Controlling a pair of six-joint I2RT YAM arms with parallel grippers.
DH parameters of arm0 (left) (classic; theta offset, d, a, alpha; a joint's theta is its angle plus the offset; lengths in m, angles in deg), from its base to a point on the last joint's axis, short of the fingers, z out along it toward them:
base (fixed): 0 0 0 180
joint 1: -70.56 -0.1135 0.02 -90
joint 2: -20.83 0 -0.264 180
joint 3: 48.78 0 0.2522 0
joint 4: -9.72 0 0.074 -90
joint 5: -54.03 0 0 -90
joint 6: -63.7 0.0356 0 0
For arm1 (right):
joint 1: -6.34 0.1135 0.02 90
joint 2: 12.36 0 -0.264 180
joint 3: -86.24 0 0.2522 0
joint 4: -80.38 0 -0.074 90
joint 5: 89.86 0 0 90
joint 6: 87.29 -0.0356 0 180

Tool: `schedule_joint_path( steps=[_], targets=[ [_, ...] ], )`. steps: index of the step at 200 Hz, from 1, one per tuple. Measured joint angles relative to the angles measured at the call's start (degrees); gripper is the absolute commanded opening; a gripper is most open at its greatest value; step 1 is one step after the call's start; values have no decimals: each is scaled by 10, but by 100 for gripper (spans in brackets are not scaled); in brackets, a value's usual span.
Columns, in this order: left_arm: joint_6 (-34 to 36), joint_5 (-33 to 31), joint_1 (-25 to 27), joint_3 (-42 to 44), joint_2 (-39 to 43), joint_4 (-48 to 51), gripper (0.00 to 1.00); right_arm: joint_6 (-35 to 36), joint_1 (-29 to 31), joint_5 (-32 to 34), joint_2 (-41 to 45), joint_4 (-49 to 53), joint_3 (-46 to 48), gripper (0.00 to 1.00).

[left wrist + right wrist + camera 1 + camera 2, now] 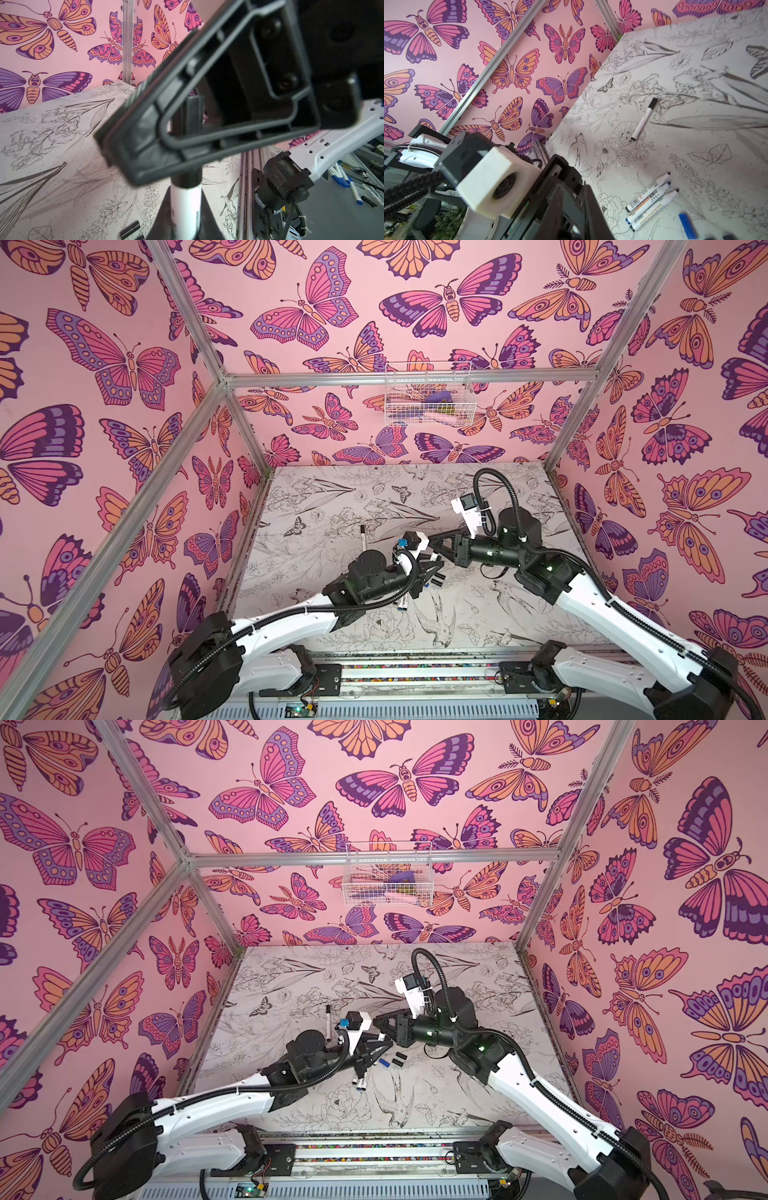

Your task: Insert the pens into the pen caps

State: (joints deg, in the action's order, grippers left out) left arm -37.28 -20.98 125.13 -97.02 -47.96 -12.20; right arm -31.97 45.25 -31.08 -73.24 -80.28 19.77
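The slim white marker pen stands clear of the table, near the middle of the workspace in both top views. The left gripper is clenched on its barrel. A short black plastic cap sits on the pen's upper end. The right gripper reaches in from three o'clock with its jaws close together, and in the left wrist view they look clamped around that cap.

At about ten o'clock from the held pen, well apart, a second white pen with a black cap on lies flat on the grey floral-printed tabletop. At about seven o'clock, three uncapped white pens lie side by side and touching, partly under the left arm in the top views. A loose blue cylindrical cap lies at six o'clock. Two loose black caps lie just beside it at five o'clock.
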Motion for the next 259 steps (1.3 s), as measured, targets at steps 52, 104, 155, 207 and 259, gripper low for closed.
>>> schedule_joint_path(
  steps=[52,104,155,207,259],
  targets=[
    [20,-2,13,21,-40,-87,0,-23,-23,-9,-11,55,-3,58],
    [9,-17,10,62,-92,-147,0,-31,-53,4,15,57,-6,77],
    [-87,-70,-62,136,-110,-214,0,-31,-82,37,81,64,-7,75],
    [-155,-193,-212,130,90,36,0,-25,-93,71,102,115,-4,74],
    [-148,-193,-356,62,62,210,0,-26,-93,75,82,123,8,72]
  ],
)
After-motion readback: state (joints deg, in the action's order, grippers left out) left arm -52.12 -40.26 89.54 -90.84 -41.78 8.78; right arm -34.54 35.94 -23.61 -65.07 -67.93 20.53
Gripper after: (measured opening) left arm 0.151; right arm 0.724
